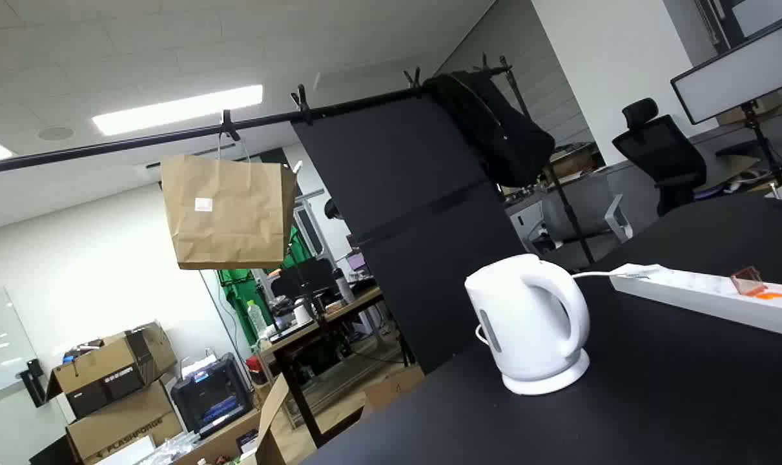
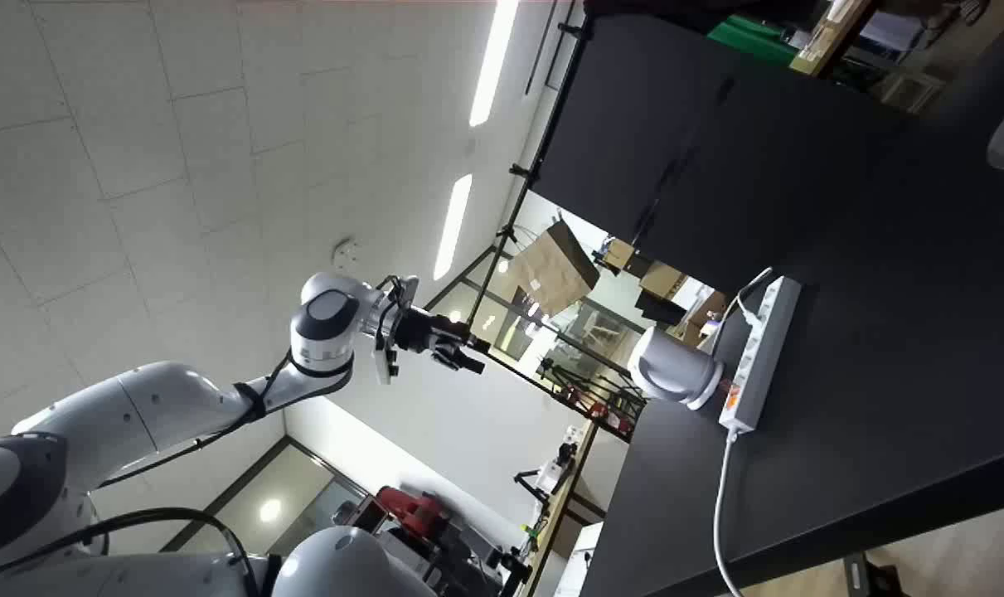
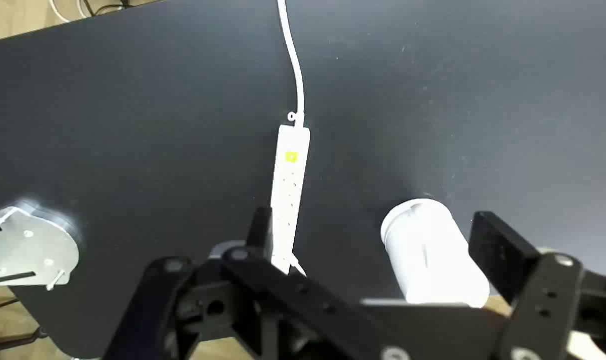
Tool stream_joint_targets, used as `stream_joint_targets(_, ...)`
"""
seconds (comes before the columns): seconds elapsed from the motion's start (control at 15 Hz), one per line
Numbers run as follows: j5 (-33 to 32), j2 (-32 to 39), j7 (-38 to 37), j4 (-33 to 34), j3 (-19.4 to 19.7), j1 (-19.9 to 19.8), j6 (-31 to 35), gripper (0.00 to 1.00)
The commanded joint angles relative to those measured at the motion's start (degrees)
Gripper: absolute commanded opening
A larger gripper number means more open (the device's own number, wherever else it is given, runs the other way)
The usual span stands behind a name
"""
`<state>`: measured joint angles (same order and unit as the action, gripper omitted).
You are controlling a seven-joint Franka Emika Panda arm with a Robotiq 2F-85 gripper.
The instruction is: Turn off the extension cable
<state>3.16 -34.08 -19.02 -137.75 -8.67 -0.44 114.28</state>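
The extension cable is a long flat white power strip (image 1: 707, 295) lying on the black table; it also shows in an exterior view (image 2: 759, 348) and in the wrist view (image 3: 287, 200). Its orange switch (image 1: 770, 296) sits near one end under a raised clear reddish cover (image 1: 748, 282). The switch looks yellow in the wrist view (image 3: 291, 157). My gripper (image 2: 477, 355) is open and empty, high in the air and well apart from the strip. In the wrist view, the left finger of the gripper (image 3: 378, 235) hides part of the strip's plug end.
A white kettle (image 1: 526, 323) stands on the table beside the strip, with its cord plugged into the strip's far end. The strip's own white cord (image 2: 721, 514) runs off the table edge. A grey metal plate (image 3: 30, 247) lies near another table edge.
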Motion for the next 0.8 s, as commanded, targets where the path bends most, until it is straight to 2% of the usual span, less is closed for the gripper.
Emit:
stream_joint_targets(0.0,-0.2,0.1,-0.1,0.1,0.2,0.3,-0.1,1.0)
stream_joint_targets(0.6,-0.2,-0.1,-0.1,0.1,0.2,0.3,0.1,1.0)
stream_joint_targets(0.73,-0.6,1.8,2.1,0.9,1.2,0.0,2.3,1.0)
